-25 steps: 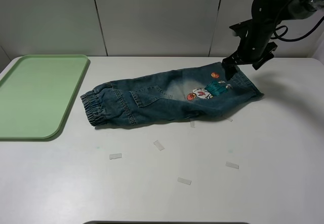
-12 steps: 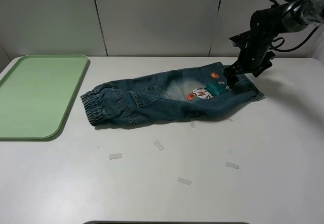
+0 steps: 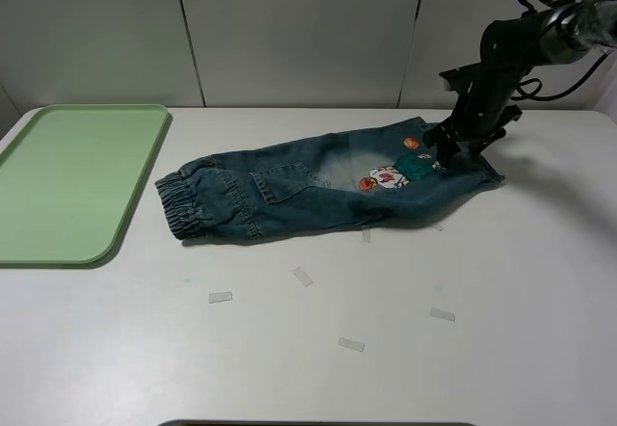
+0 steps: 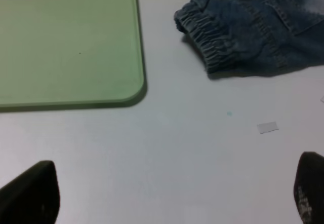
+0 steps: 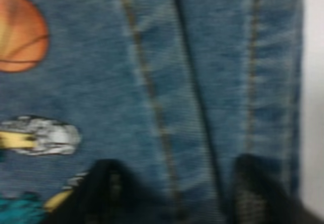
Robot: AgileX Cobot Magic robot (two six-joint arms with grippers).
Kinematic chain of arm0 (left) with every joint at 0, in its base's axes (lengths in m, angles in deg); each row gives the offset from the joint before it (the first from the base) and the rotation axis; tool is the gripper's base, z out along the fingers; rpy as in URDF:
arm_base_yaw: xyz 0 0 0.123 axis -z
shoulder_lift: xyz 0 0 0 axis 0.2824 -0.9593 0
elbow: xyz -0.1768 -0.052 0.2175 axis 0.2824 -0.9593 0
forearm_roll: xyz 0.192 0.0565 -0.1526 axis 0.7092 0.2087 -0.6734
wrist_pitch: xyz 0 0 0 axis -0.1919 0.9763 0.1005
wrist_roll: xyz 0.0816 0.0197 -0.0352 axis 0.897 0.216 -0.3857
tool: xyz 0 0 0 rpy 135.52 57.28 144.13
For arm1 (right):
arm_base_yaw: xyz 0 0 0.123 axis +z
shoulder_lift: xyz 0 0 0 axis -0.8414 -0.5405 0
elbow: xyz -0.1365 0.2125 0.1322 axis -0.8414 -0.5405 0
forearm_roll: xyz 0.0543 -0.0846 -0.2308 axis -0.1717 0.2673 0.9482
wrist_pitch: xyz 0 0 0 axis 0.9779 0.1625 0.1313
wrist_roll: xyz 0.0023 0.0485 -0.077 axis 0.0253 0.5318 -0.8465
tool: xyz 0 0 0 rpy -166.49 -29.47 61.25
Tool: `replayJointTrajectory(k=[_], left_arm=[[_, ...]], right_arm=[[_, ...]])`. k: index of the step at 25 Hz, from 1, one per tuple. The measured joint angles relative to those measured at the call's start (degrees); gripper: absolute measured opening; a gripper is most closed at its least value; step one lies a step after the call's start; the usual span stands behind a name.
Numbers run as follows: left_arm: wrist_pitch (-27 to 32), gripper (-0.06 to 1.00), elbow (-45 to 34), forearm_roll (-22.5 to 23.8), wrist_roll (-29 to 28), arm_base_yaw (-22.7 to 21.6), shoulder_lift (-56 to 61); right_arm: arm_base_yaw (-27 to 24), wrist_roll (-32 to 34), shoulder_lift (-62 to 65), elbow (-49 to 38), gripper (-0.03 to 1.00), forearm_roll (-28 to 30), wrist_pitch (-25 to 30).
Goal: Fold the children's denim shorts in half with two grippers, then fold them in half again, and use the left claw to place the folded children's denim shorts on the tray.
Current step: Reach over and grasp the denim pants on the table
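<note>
A: Where are the shorts [image 3: 328, 183]?

B: Flat on the table [image 3: 501, 291], stretched left to right; the waistband [image 3: 178, 206] is at the left end, just beside the tray [image 3: 67, 175] but not on it; the leg ends lie at the far right, with the cartoon patch [image 3: 393, 173] facing up; 1 fold made, by my reading.

A: And the 2 grippers?

B: The right gripper [image 3: 445, 148] is down on the right end, just right of the patch; its wrist view shows the fingertips [image 5: 109, 191] apart on the denim with a stitched seam [image 5: 152, 97] between them; whether they have bitten any cloth I cannot tell. The left gripper [image 4: 168, 196] is spread wide and holds nothing; it hangs over bare table by the tray's near right corner, apart from the waistband.

A: So how should the 2nd fold go?

B: My judgement: the right one should pinch both layers at the hem, not the top layer alone; the left needs a matching hold on the cloth, or a free corner will likely drag; lift low and level, carry leftward, lay edge on edge; denim is stiff, so a crooked start would probably show in the 2nd fold.
</note>
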Motion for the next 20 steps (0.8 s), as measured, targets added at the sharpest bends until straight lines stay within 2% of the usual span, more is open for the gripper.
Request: replayJointTrajectory(k=[4, 6, 15, 20], left_arm=[[0.0, 0.91, 0.0, 0.0, 0.0, 0.0, 0.0], [0.0, 0.91, 0.0, 0.0, 0.0, 0.0, 0.0], [0.0, 0.91, 0.0, 0.0, 0.0, 0.0, 0.0], [0.0, 0.91, 0.0, 0.0, 0.0, 0.0, 0.0]], right_arm=[[0.0, -0.96, -0.18, 0.0, 0.07, -0.06, -0.35], [0.0, -1.34, -0.18, 0.0, -0.03, 0.19, -0.35], [0.0, -1.53, 0.35, 0.06, -0.03, 1.21, 0.25], [-0.29, -1.53, 1.18, -0.36, -0.03, 4.4, 1.18]])
